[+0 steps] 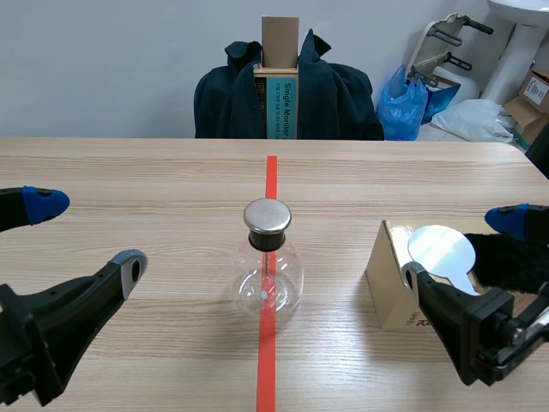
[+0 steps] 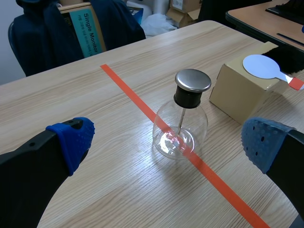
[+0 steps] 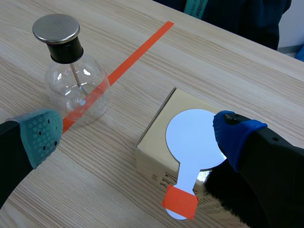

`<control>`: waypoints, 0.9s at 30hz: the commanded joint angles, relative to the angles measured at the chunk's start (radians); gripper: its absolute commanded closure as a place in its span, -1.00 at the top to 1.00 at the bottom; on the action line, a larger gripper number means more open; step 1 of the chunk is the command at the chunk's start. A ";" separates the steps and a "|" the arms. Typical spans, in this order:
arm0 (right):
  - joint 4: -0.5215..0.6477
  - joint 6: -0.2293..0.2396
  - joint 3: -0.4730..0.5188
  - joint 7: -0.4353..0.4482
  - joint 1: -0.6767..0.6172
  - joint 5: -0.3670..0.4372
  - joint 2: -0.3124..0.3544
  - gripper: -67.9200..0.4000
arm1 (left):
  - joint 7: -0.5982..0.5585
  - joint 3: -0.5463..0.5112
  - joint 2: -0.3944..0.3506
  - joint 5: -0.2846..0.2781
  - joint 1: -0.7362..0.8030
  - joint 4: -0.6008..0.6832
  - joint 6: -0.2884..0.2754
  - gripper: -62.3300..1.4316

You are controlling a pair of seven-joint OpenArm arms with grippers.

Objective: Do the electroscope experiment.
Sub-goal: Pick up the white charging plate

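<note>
- An office-like test room, partly used for storage; plain grey wall (image 1: pixel 103 51) behind
- Long wooden table (image 1: pixel 129 172) marked with an orange tape line (image 1: pixel 271 176); a glass flask (image 1: pixel 268 279) stands on the line
- Dark jacket (image 1: pixel 343 94) draped around a printed carton (image 1: pixel 280 103)
- Blue bag (image 1: pixel 403 103), white bags (image 1: pixel 472 118) and cardboard boxes (image 1: pixel 533 90) heaped in the corner; another desk (image 2: pixel 266 16) nearby

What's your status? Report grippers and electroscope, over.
Left gripper open, empty. Right gripper open, beside paddle lying on box. Electroscope upright on tape line, untouched. Nothing blocking it.
</note>
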 commanded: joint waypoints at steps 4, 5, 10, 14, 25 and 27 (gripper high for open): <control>0.013 0.000 0.013 0.008 0.001 0.006 0.010 1.00 | -0.010 0.007 -0.005 0.019 0.000 0.013 -0.002 1.00; 0.013 0.000 0.013 0.008 0.001 0.006 0.010 1.00 | -0.010 0.007 -0.005 0.030 0.000 0.013 -0.002 1.00; 0.013 -0.007 0.013 0.012 0.001 -0.002 0.010 1.00 | -0.010 0.007 -0.002 0.048 0.000 0.013 -0.002 1.00; 0.013 -0.007 0.013 0.013 0.001 -0.001 0.010 1.00 | -0.010 0.007 -0.003 0.050 0.000 0.013 -0.002 1.00; 0.013 -0.008 0.013 0.017 0.001 -0.002 0.010 1.00 | -0.010 0.007 -0.003 0.050 0.000 0.013 -0.002 1.00; 0.013 -0.008 0.013 0.028 0.001 -0.014 0.010 1.00 | -0.010 0.007 -0.003 0.050 0.000 0.013 -0.002 1.00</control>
